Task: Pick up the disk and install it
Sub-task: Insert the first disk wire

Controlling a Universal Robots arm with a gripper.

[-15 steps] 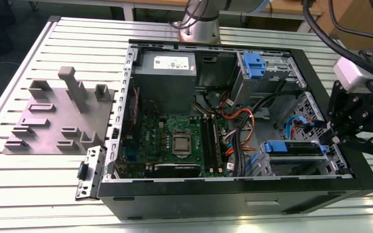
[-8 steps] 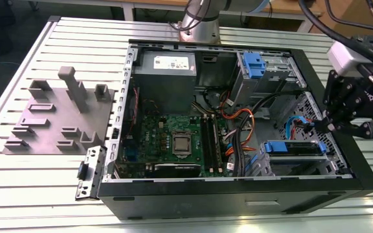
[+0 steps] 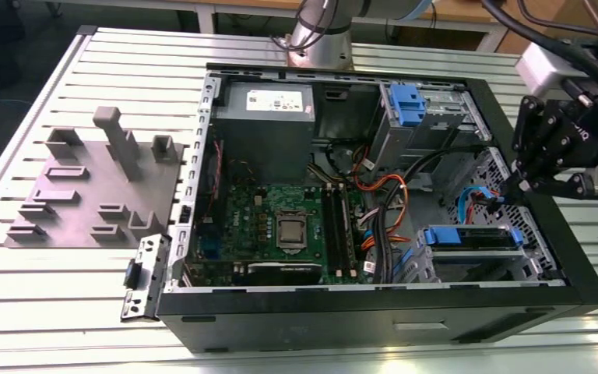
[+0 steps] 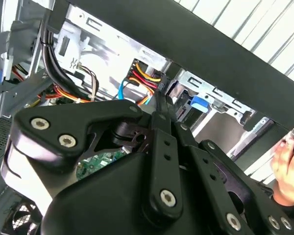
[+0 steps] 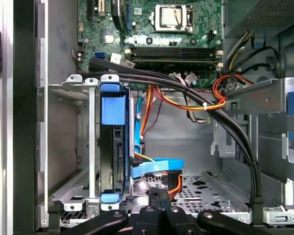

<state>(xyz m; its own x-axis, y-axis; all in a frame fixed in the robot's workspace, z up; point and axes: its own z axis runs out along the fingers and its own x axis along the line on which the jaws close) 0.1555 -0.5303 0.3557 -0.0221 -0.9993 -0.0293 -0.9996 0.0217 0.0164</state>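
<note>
The disk (image 3: pixel 473 237), a flat drive in a blue plastic bracket, sits inside the metal drive cage at the lower corner of the open computer case (image 3: pixel 548 265), on the exterior view's right. In the first wrist view the disk (image 5: pixel 112 147) stands on edge in that cage, with a blue data cable running past it. My gripper (image 3: pixel 525 187) hovers above the case's edge, just beyond the cage and apart from the disk. Its fingers are shut together with nothing between them in both wrist views (image 5: pixel 159 196) (image 4: pixel 159 100).
Black, orange and blue cables (image 5: pixel 196 93) cross between the cage and the motherboard (image 3: pixel 278 226). A second blue bracket (image 3: pixel 405 105) sits in the far bay beside the power supply (image 3: pixel 265 109). A grey fixture block (image 3: pixel 91 187) lies left of the case. A person's hand (image 4: pixel 286 166) is outside it.
</note>
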